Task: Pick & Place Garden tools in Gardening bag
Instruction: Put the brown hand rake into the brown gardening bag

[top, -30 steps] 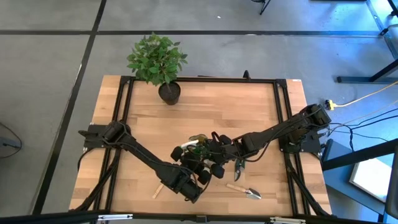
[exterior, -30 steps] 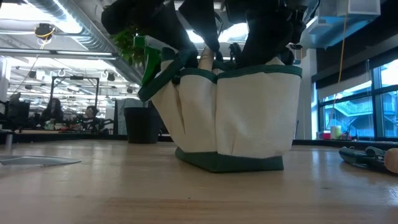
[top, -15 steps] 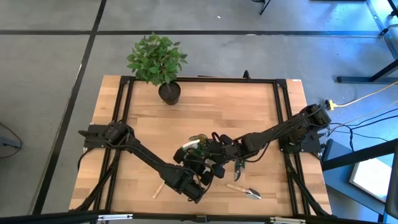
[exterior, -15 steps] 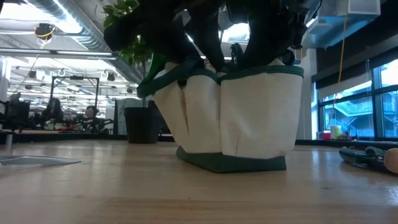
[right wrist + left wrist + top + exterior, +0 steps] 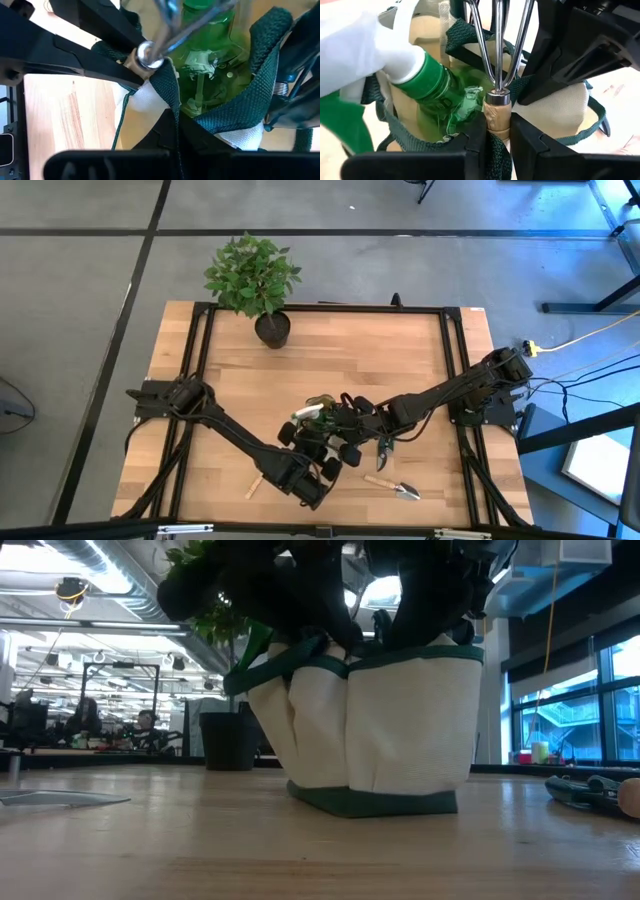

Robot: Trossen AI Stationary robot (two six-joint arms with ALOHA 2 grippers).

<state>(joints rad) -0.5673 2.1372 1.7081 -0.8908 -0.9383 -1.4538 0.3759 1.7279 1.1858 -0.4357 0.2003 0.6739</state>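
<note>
The gardening bag, white cloth with green trim, stands on its base on the table; from above it shows under both grippers. A green spray bottle with a white trigger sits inside it. My left gripper is over the bag's near side, shut on a wooden-handled fork. My right gripper is at the bag's right side, shut on the bag's green webbing. My left gripper pinches the fork's wooden handle between its two fingers, just below the metal collar. The tines point away from the fingers, over the bag's opening. The handle's lower end is hidden behind the fingers and the green rim. My right gripper pinches the bag's green webbing between its two fingers, coming from the table's right. The strap runs down into the gap between the fingers. The bag's base stays on the table.
Dark-handled pruners and a wooden-handled trowel lie right of the bag; they show at the right in the low view. Another wooden-handled tool lies near the front edge. A potted plant stands at the far left.
My left gripper has gone down a little onto the bag with the fork. The bag's left rim has shifted slightly under it, and the bag's base stays on the table.
</note>
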